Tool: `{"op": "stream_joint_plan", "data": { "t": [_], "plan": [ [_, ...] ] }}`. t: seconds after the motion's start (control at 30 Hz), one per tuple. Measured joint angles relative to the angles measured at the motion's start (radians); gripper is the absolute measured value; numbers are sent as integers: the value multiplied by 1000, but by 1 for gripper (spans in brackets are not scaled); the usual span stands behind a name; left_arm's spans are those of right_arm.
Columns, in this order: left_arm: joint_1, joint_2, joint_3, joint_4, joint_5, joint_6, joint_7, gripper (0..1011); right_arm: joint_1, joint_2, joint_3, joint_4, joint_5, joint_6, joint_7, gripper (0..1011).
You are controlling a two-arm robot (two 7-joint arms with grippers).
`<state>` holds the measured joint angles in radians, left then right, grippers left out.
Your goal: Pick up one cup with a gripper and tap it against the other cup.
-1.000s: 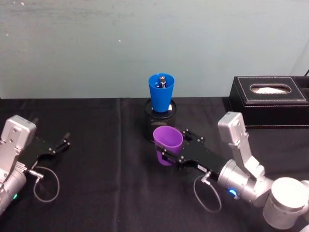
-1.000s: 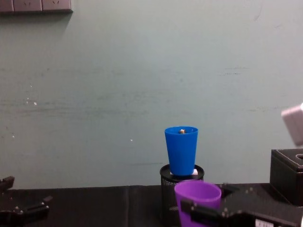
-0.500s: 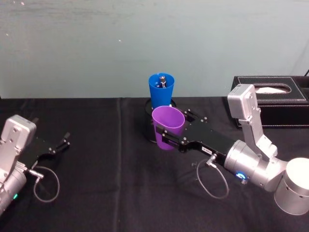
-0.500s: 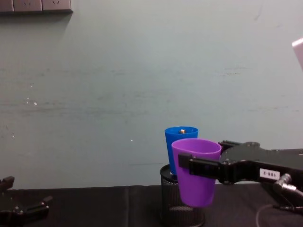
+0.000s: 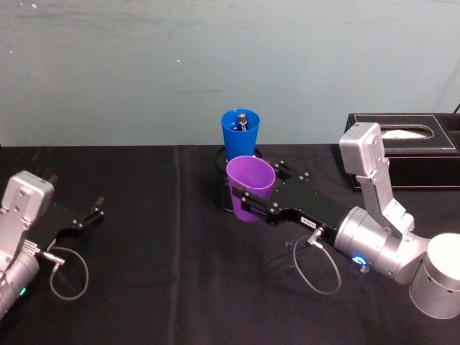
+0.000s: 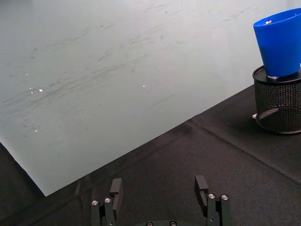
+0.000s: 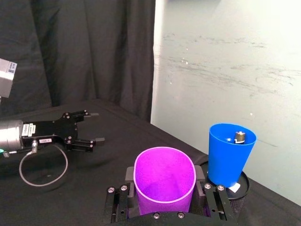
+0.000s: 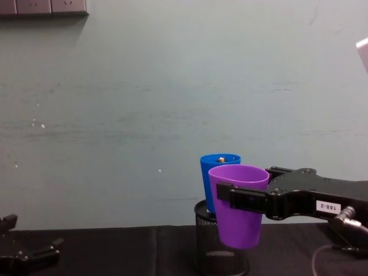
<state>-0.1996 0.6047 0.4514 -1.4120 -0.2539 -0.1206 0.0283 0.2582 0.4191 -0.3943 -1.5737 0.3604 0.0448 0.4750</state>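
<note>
My right tool (image 5: 253, 203): clamped on the upright purple cup (image 5: 251, 180), clear of the tabletop (image 5: 144, 273); blue cup (image 5: 240, 133) upright on a mesh holder (image 6: 277, 108) just ahead of that tool, narrow gap between; left tool (image 5: 90, 213) open, parked well apart.

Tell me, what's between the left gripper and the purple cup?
Just bare black tablecloth between left gripper and purple cup, in the head view.

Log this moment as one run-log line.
right gripper: shut on purple cup, raised | purple cup: upright, beside blue cup, gap between | blue cup: atop mesh holder | left gripper: open, parked left
</note>
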Motion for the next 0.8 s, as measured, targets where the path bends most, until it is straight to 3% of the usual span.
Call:
{"op": "stream_joint_plan", "data": {
  "t": [0.8],
  "plan": [
    [0,0,0,0,0,0,0,1000,1,-3,0,6,-2,-5,3,718]
  ]
}}
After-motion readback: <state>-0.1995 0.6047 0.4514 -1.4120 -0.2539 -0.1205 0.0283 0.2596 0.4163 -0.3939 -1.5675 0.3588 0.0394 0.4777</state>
